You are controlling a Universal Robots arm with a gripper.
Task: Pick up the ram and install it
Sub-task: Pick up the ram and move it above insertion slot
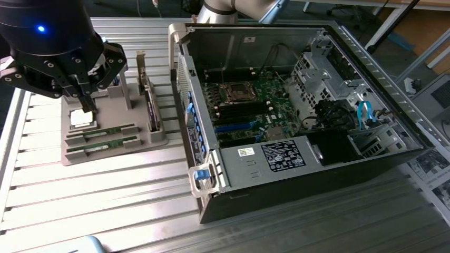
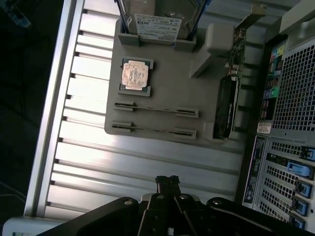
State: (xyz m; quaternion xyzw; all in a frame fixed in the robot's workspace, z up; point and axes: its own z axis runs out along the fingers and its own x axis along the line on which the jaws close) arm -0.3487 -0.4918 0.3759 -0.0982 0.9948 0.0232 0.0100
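While both sticks sit untouched in their slots, the gripper (image 1: 86, 107) hangs at the upper left of the exterior view above the grey holder tray (image 1: 151, 141), its jaws pressed together and holding nothing. The wrist view shows the same closed fingertips (image 2: 167, 181) with no gap between them.

The ram (image 1: 109, 130) stands on edge in the slot just beside the square CPU chip (image 1: 82, 119). A twin stick (image 1: 109, 143) lies parallel in the next slot, toward the lower edge of the frame. Which of the two is meant cannot be told.

In the exterior view the fingertips appear over the CPU chip, so the ram lies just below and to the right of them in that frame. Its long axis runs nearly left to right, roughly toward the open computer case (image 1: 232, 163) on the exterior view's right. In the wrist view the ram (image 2: 156, 109) lies between the CPU chip (image 2: 135, 74) and the twin stick (image 2: 153, 129).
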